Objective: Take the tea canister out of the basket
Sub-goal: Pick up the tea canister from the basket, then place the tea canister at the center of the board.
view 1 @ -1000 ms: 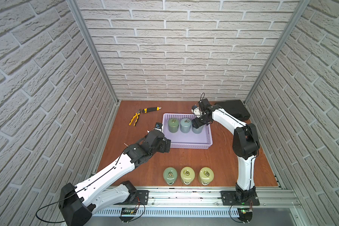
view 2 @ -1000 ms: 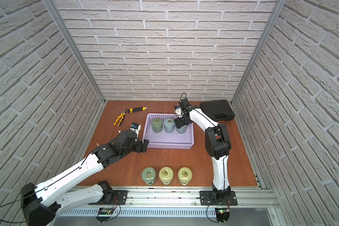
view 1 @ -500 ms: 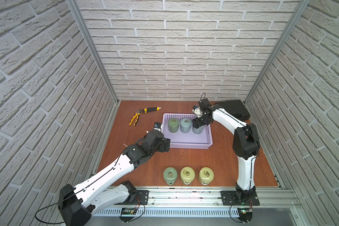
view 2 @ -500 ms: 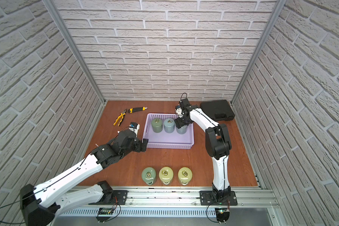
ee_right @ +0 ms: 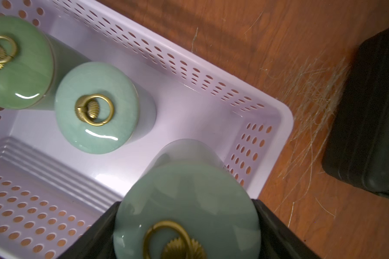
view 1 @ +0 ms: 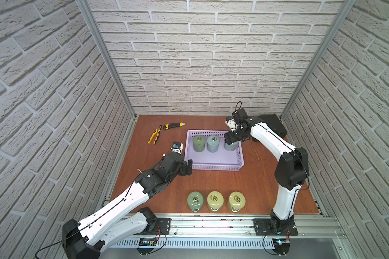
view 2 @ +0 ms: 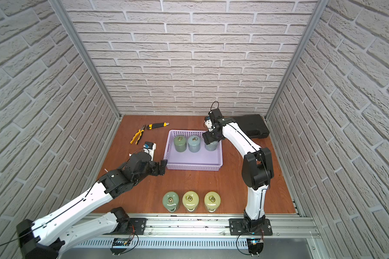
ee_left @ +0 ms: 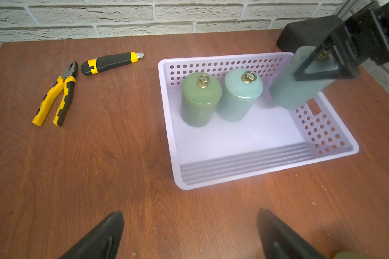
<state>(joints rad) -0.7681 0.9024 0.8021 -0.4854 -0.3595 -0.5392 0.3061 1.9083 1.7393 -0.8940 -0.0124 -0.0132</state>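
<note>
Canister (ee_left: 294, 89) clamped in right tool (ee_right: 186, 233), tilted over basket (ee_left: 245, 163) corner.

Looks like a robotics lab cell. Boxed in left, right and far by white brick-pattern panels (view 1: 211, 56) held in aluminium posts (view 1: 106, 58). Floored with a bare wood tabletop (view 1: 211, 179), edged near by a metal rail (view 1: 211, 224) carrying a left arm (view 1: 121, 201) and a right arm (view 1: 283, 201), with an exposed circuit board (view 1: 147, 242) and loose cables (view 1: 263, 242) alongside. Staged with pliers (view 1: 155, 134) and a knife (view 1: 173, 126) far left, a case (view 1: 275, 125) far right, a basket (view 1: 216, 166) between, canisters (view 1: 215, 199) lined up near.
</note>
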